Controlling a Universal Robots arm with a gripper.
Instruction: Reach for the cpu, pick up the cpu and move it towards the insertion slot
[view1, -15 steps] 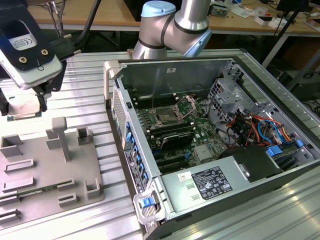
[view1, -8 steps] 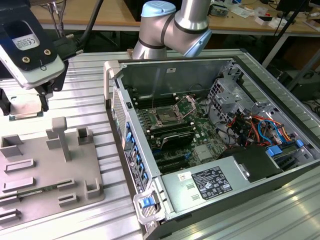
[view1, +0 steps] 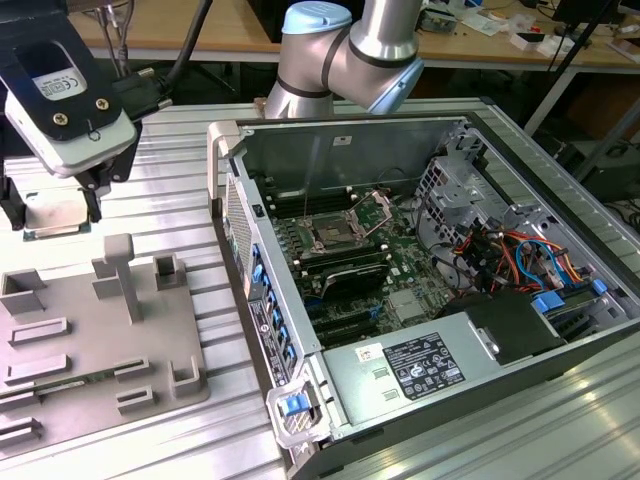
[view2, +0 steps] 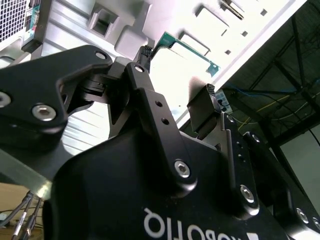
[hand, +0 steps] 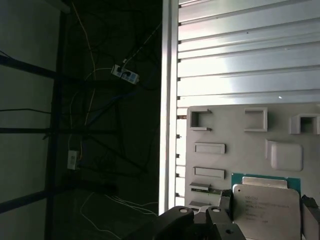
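Observation:
The cpu (view1: 55, 218), a flat silvery square with a thin green rim, hangs well above the grey fixture plate (view1: 100, 340) at the exterior view's left. My gripper (view1: 50, 206) is shut on it, with one black finger on each of two opposite edges. The first wrist view has the cpu (hand: 265, 202) between the fingers (hand: 224, 200), over the plate (hand: 225, 130). In the second wrist view its green rim (view2: 192, 51) shows past the fingertips (view2: 209, 95). The insertion slot (view1: 329, 238), a dark square socket with a shiny frame, lies inside the open computer case, well to the right of the gripper.
The open computer case (view1: 225, 160) has tall metal walls around the green board, with a drive cage and cables (view1: 510, 255) on its right. The fixture plate carries upright posts (view1: 120, 270) and low brackets. The ribbed metal table ends at an edge (hand: 167, 100) near the gripper.

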